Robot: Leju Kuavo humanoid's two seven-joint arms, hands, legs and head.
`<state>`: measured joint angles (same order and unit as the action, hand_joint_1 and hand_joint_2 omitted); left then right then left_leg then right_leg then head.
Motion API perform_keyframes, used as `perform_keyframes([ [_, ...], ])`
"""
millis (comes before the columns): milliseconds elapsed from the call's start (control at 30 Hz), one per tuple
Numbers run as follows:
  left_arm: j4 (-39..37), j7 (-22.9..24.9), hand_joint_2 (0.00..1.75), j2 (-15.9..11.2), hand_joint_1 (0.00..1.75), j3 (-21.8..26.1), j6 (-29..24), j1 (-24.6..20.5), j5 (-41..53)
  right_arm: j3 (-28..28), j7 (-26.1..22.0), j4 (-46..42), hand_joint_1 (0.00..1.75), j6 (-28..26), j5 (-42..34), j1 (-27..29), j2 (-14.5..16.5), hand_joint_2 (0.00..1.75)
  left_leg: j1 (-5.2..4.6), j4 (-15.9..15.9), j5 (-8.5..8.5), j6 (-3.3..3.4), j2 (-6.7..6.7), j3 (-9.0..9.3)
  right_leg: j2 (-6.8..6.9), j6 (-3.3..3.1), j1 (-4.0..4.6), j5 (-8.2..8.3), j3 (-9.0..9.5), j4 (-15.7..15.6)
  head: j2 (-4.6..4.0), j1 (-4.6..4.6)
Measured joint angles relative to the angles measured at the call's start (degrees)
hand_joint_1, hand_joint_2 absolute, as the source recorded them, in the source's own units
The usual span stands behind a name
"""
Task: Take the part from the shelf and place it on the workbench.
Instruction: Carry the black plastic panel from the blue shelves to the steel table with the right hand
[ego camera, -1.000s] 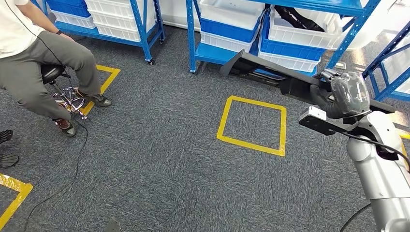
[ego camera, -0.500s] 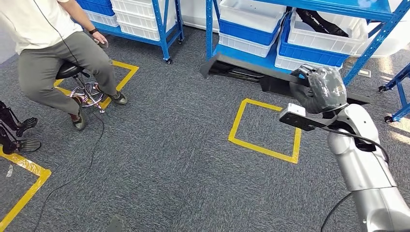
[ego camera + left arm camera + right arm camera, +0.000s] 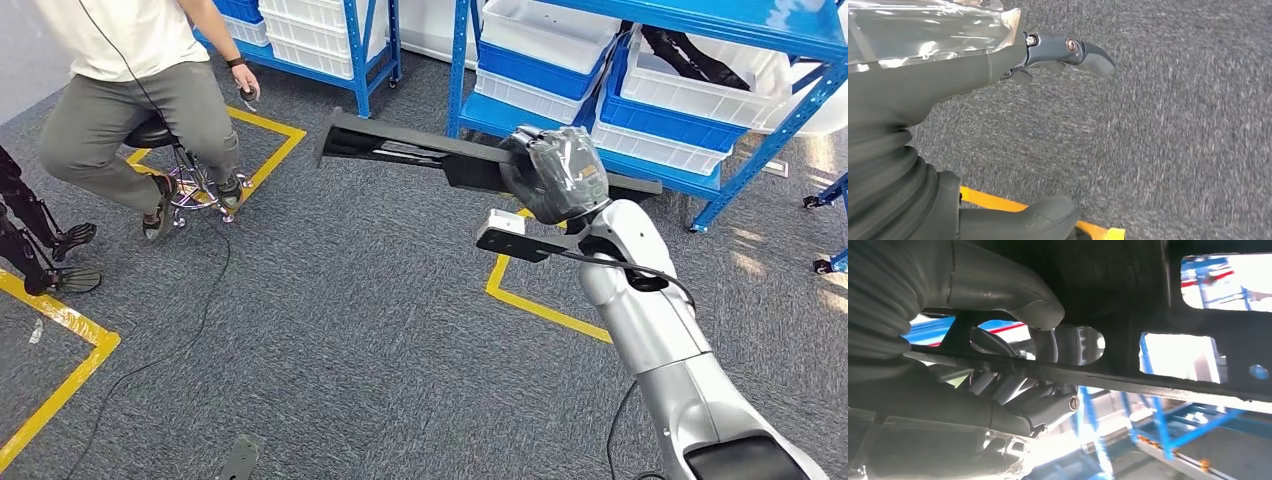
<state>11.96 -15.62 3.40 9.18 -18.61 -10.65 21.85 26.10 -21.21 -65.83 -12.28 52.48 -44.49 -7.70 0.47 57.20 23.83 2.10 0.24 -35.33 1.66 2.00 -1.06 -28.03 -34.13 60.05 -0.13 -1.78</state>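
Note:
A long black part (image 3: 400, 150) hangs level above the carpet in the head view, its left end free and its right end reaching toward the blue shelf (image 3: 790, 120). My right hand (image 3: 555, 175), wrapped in clear plastic, grips the part to the right of its middle. In the right wrist view its thumb (image 3: 998, 290) and fingers close around a slotted bar of the part (image 3: 1128, 295). My left hand (image 3: 923, 100) hangs over grey carpet, fingers apart and holding nothing.
White and blue bins (image 3: 560, 40) fill the blue shelf behind the part. A person (image 3: 130, 90) sits on a wheeled stool (image 3: 185, 185) at the upper left. Yellow tape squares (image 3: 540, 305) mark the carpet, and a black cable (image 3: 190, 340) trails across it.
The whole picture has shifted as the camera turned left. Within it, my right hand and the part have come from the right side toward the middle, away from the shelf.

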Motion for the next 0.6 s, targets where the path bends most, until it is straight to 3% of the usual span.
perform_keyframes([
  [100,0.0,0.0,1.75,-0.2,0.0,0.0,0.0,-0.3,-0.2,1.0,0.6,0.6,1.75,-0.1,0.8,-0.6,1.5,1.75,-0.01,-0.3,-0.31,0.65,-0.66,-0.01,-1.06,-0.71,0.02,-4.71,-5.02,10.8,0.0,0.11],
  [133,0.0,0.2,1.75,-0.3,0.0,0.0,0.1,-0.3,-0.3,1.3,0.8,0.9,1.75,-0.1,1.0,-0.6,2.0,1.75,-0.04,-0.3,-0.32,0.65,-0.99,-0.03,-1.22,-0.67,0.08,-5.59,-6.37,13.7,0.0,0.13],
  [167,0.0,0.4,1.75,-0.4,0.0,0.0,0.1,-0.3,-0.3,1.6,0.9,1.2,1.75,-0.1,1.1,-0.7,2.5,1.75,-0.07,-0.2,-0.33,0.64,-1.33,-0.04,-1.33,-0.44,0.13,-5.59,-6.75,14.6,0.0,0.16],
  [200,0.0,0.6,1.75,-0.4,0.0,0.0,0.1,-0.3,-0.3,1.8,1.0,1.5,1.75,-0.1,1.2,-0.8,3.0,1.75,-0.09,-0.2,-0.36,0.6,-1.67,-0.03,-1.42,-0.09,0.17,-4.72,-5.95,13.0,0.0,0.18],
  [267,0.0,0.9,1.75,-0.5,0.0,0.0,0.2,-0.3,-0.3,2.2,1.0,1.8,1.75,-0.1,1.2,-1.4,4.0,1.75,-0.17,-0.1,-0.45,0.42,-2.22,-0.05,-1.74,0.4,0.18,-1.75,-1.93,5.0,0.0,0.2],
  [333,0.0,1.0,1.75,-0.6,0.0,0.0,0.2,-0.3,-0.3,2.5,1.1,1.9,1.75,-0.1,1.2,-2.2,4.8,1.75,-0.38,0.2,-0.46,-0.03,-2.61,-0.28,-2.13,0.03,0.33,0.39,1.13,-1.2,0.0,0.1],
  [400,0.0,1.1,1.75,-0.6,0.0,0.0,0.2,-0.3,-0.2,2.8,1.0,2.0,1.75,-0.1,1.2,-2.5,5.4,1.75,-0.41,0.3,-0.57,-0.66,-2.9,-0.54,-2.15,-0.72,0.64,1.04,1.58,-2.3,0.0,0.04],
  [467,0.0,1.2,1.75,-0.7,0.0,0.0,0.2,-0.2,-0.2,3.0,1.0,2.0,1.75,-0.4,1.2,-2.4,5.7,1.75,-0.2,0.7,-0.35,-1.23,-2.8,-0.95,-1.82,-1.46,0.19,1.47,1.66,-2.5,0.0,0.06],
  [533,0.0,1.1,1.75,-0.7,0.0,0.0,0.2,-0.2,-0.2,3.2,0.8,1.9,1.75,-0.9,1.3,-2.0,5.9,1.75,0.01,4.4,2.03,-1.83,-1.94,-2.65,-1.52,-2.23,-0.34,1.87,1.81,-2.8,0.0,-0.12],
  [600,-0.1,0.8,1.75,-0.8,0.0,0.0,0.1,-0.1,-0.3,3.4,0.9,1.7,1.75,-1.4,1.9,-1.2,6.1,1.75,0.27,11.8,5.74,-2.5,-1.14,-6.01,-1.33,-2.53,-0.23,1.94,1.78,-2.8,0.0,-0.3],
])
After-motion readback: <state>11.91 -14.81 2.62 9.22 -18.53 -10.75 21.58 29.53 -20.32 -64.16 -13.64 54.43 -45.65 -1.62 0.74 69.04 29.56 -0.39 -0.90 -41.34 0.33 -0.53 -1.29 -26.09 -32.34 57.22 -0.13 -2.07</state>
